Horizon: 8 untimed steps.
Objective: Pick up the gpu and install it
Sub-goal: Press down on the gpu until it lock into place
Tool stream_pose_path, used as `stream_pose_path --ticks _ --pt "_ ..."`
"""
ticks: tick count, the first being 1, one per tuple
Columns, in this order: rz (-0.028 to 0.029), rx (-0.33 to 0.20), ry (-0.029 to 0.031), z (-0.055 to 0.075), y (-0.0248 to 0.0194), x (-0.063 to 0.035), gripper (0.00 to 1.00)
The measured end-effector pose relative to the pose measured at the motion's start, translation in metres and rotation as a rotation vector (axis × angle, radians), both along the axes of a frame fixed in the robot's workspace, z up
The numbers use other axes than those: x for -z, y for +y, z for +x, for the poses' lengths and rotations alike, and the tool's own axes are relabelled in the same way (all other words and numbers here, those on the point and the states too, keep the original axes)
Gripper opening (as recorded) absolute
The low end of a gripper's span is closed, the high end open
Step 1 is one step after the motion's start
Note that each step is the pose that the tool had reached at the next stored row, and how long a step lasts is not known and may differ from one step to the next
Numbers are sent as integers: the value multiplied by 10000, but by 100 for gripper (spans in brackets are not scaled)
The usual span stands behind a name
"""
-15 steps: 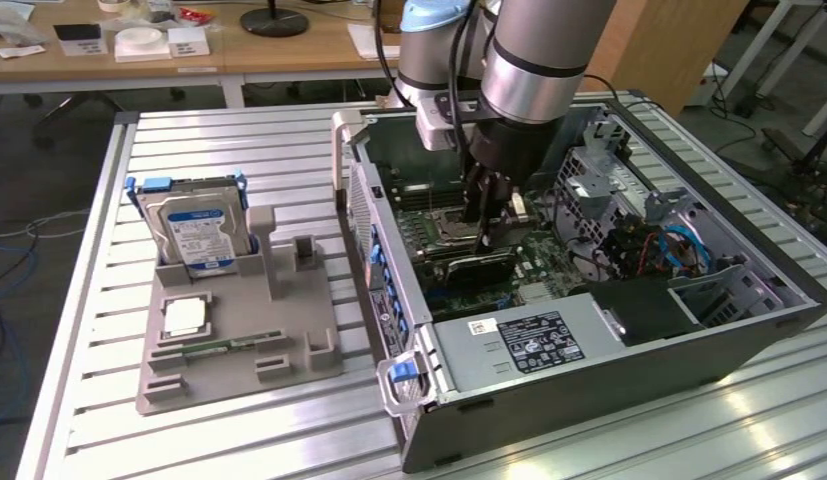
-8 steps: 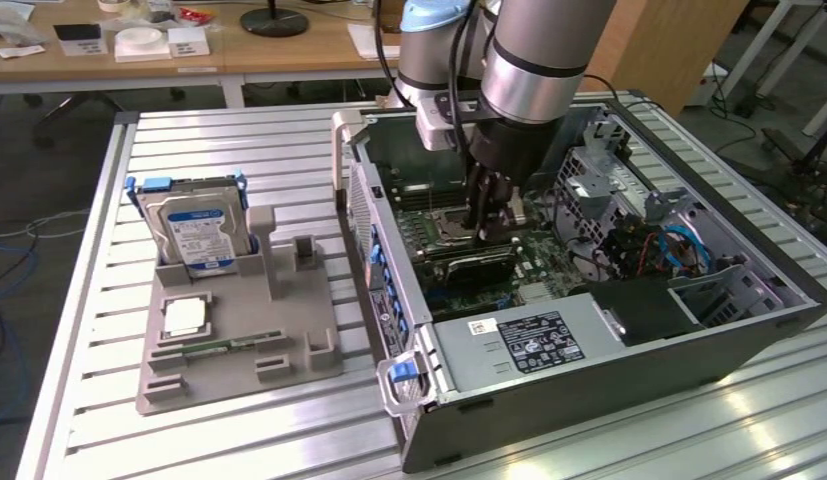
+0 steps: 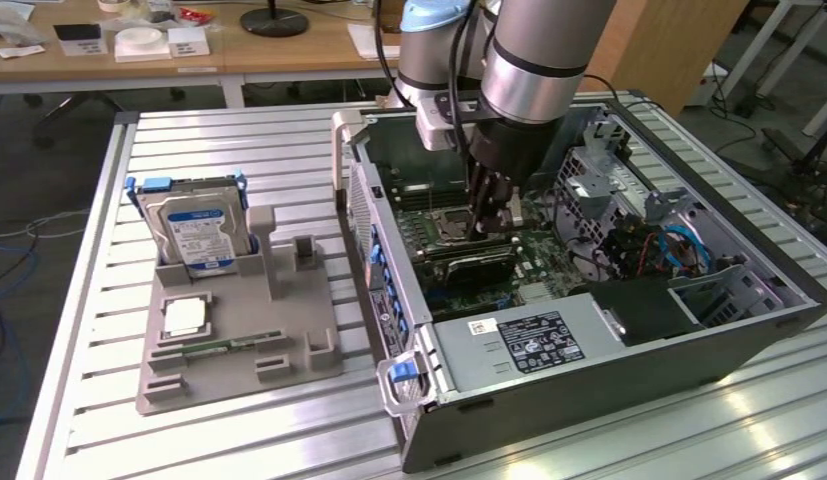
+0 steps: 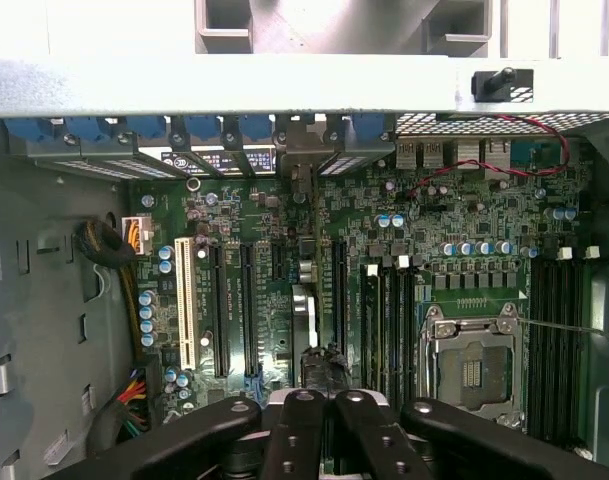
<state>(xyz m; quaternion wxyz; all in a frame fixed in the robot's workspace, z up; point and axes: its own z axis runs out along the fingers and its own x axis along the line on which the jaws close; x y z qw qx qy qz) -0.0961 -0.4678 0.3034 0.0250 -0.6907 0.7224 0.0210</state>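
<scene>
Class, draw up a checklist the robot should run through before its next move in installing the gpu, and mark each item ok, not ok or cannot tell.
1. Gripper shut: ok.
2. Gripper inside the computer case, over the motherboard: ok.
3. Gpu edge-on, in line with the gripper: ok.
4. Gpu gripped: cannot tell.
5. Gpu fully seated in its slot: cannot tell.
6. Hard drive upright in the grey holder, away from the arm: ok.

Wooden desks [image 3: 186, 62] behind slatted metal table [image 3: 226, 140]
</scene>
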Motion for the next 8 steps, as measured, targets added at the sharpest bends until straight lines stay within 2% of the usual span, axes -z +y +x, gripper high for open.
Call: stream_pose_path --ticks 8 --pt "0 1 0 0 0 0 11"
